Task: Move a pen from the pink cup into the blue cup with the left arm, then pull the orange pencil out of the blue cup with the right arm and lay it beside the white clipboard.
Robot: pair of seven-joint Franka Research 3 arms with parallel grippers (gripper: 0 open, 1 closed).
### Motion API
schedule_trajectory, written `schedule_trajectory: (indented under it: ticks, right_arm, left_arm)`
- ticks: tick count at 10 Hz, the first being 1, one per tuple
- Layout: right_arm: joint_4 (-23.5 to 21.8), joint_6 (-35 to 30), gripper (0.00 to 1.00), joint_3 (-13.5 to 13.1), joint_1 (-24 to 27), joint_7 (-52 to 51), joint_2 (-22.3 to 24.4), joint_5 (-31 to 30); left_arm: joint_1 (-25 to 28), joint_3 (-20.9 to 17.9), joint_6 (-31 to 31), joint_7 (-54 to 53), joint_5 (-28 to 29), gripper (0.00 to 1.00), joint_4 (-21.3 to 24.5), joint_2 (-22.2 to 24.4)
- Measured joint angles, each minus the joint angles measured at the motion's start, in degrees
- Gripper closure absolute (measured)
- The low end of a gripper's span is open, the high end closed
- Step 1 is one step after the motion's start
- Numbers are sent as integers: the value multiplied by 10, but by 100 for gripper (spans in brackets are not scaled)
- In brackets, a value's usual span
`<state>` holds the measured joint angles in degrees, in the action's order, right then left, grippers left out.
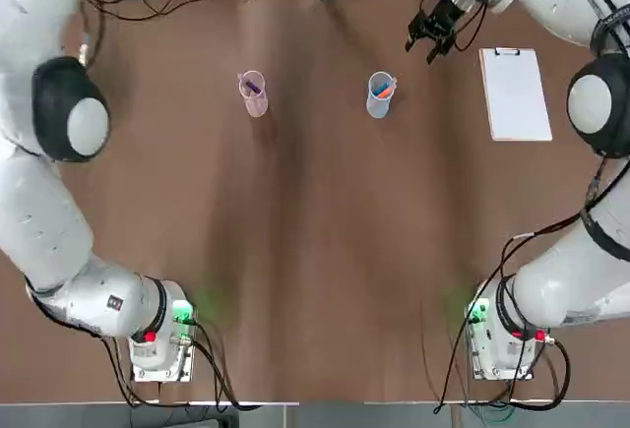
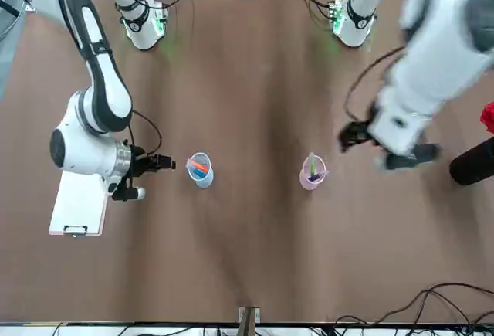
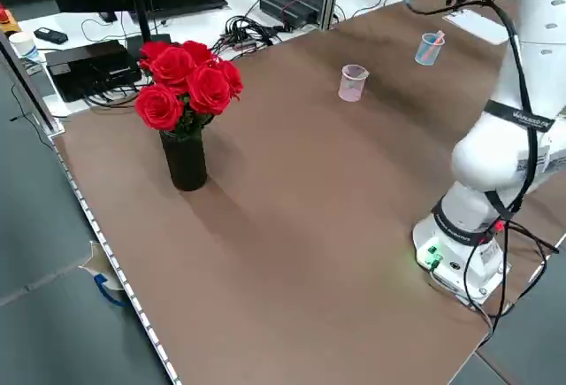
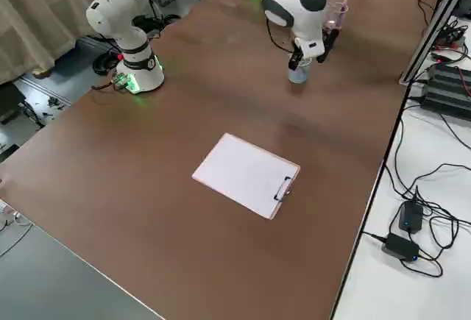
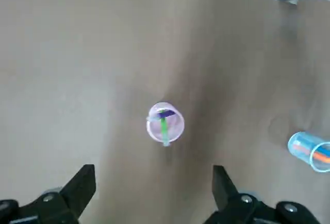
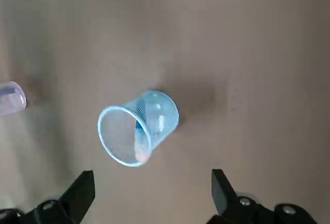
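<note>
Above the blue cup (image 6: 138, 128), right claw (image 6: 149, 195) hangs open-fingered.

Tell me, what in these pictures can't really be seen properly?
- Left end effector: blurred by motion in the front view, out of frame in the top view; only its wrist view shows it sharply.
- Pink cup contents: too small to tell the pens apart from overhead.
- Orange pencil: its lower part hidden inside the blue cup.
- Blue cup in the right side view: partly covered by the right end effector.
</note>
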<state>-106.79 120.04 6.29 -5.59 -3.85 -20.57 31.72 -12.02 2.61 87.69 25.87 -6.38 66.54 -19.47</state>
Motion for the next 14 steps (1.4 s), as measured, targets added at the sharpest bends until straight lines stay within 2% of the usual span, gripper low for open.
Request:
schedule_trajectory:
  ticks: [2, 4, 6, 8, 9, 11, 14]
  right_arm:
    - [-83, 55, 0, 0, -3, -61, 43, 82]
    - [-119, 117, 0, 2, -13, -92, 54, 123]
    - [-135, 153, 2, 3, -25, -107, 54, 155]
    - [-157, 176, 7, 3, -31, -177, 54, 227]
    - [-162, 183, 10, 3, -33, -200, 54, 250]
    - [-163, 201, 20, 3, -43, -207, 54, 264]
    - [-170, 214, 36, 3, -48, -211, 50, 267]
  left_arm:
    - [49, -1, -14, -76, 0, 0, 11, 26]
    - [87, -1, -14, -143, 6, 0, 59, 72]
    - [103, 0, 16, -175, 36, 0, 129, 125]
    - [99, 8, 70, -177, 58, 0, 230, 191]
    - [97, 10, 75, -189, 58, 0, 263, 215]
    - [97, 10, 69, -206, 58, 0, 285, 229]
    - [97, 12, 69, -206, 58, 0, 290, 228]
